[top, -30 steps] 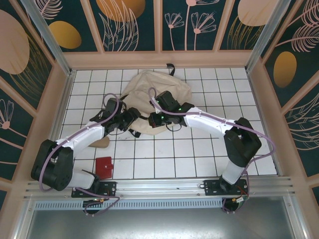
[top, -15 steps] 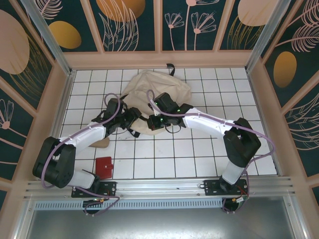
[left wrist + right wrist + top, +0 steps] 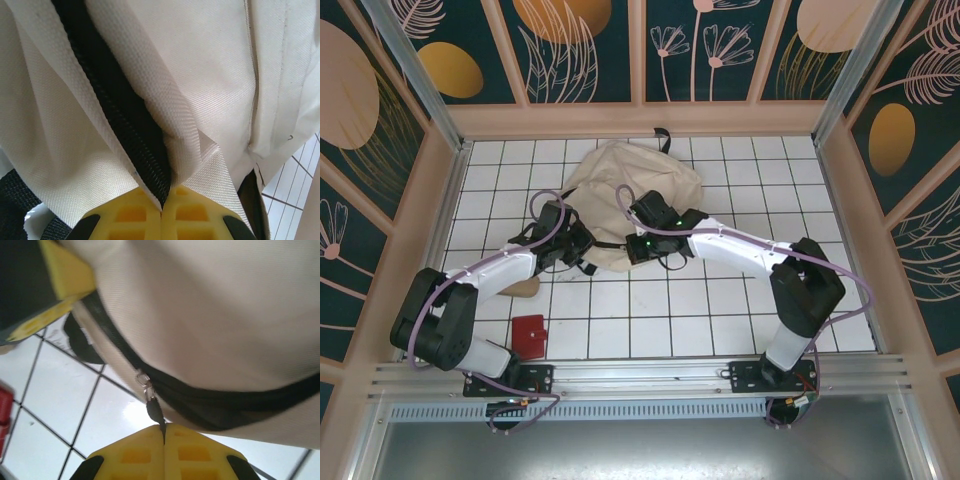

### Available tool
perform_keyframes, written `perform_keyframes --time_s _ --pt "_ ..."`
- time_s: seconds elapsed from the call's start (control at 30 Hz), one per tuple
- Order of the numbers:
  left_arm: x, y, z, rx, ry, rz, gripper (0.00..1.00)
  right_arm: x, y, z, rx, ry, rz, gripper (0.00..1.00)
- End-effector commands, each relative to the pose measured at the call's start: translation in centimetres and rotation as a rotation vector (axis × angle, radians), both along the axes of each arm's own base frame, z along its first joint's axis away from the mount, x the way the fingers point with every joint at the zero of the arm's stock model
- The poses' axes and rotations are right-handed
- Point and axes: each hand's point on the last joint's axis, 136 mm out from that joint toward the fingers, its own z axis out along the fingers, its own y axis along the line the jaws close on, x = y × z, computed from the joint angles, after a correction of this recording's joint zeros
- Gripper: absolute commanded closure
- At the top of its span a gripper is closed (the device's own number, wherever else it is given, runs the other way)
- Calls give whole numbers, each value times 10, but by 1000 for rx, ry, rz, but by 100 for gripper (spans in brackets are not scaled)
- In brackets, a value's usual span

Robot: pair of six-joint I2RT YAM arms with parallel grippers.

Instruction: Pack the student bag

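Note:
The student bag (image 3: 630,180), beige with black zipper lines, lies at the back middle of the tiled table. My left gripper (image 3: 587,246) is at its near left edge. In the left wrist view the yellow fingers (image 3: 130,217) are shut on a fold of the bag (image 3: 210,65) with the black zipper tape (image 3: 125,115) pinched in it. My right gripper (image 3: 633,248) is at the near edge beside it. In the right wrist view that gripper (image 3: 164,432) is shut on the black zipper pull (image 3: 154,410) hanging from the bag (image 3: 210,315). The left gripper's yellow finger (image 3: 65,275) shows at the upper left.
A small red flat item (image 3: 529,335) lies on the tiles near the left arm's base. A tan object (image 3: 523,288) pokes out from under the left forearm. A black strap (image 3: 663,137) sticks out behind the bag. Wooden walls (image 3: 450,190) close in the table.
My left gripper has stayed at the bag's edge and closed on the fabric at the zipper. The right gripper stays shut on the zipper pull, shifted slightly right.

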Motion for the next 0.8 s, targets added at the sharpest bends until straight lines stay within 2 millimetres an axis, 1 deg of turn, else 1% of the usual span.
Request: perform_keyframes --time_s 0.0,0.07,0.3,0.37,0.47,0.53,0.63,0.7,0.77 --pt "-7 20 -18 103 40 38 100 16 -41 11 -107 -59 -114 100" --pt "-10 25 -22 124 49 52 100 21 -51 9 -140 -65 -148 100" --pt "-15 35 -27 144 58 71 100 42 -87 -1 -253 -91 -271 100" --pt "-15 37 -26 145 54 77 100 48 -96 -4 -272 -94 -303 100" --pt "-14 42 -23 152 49 86 100 53 -101 -7 -278 -92 -323 100" --pt "-14 43 -21 151 44 85 100 52 -96 -8 -259 -83 -305 100" --pt "-11 39 -17 140 31 63 100 38 -64 -2 -138 -59 -172 100" --pt "-9 37 -14 139 22 53 100 21 -35 10 -5 -17 -60 100" --pt "-7 35 -14 132 19 45 100 9 -16 20 95 17 7 100"
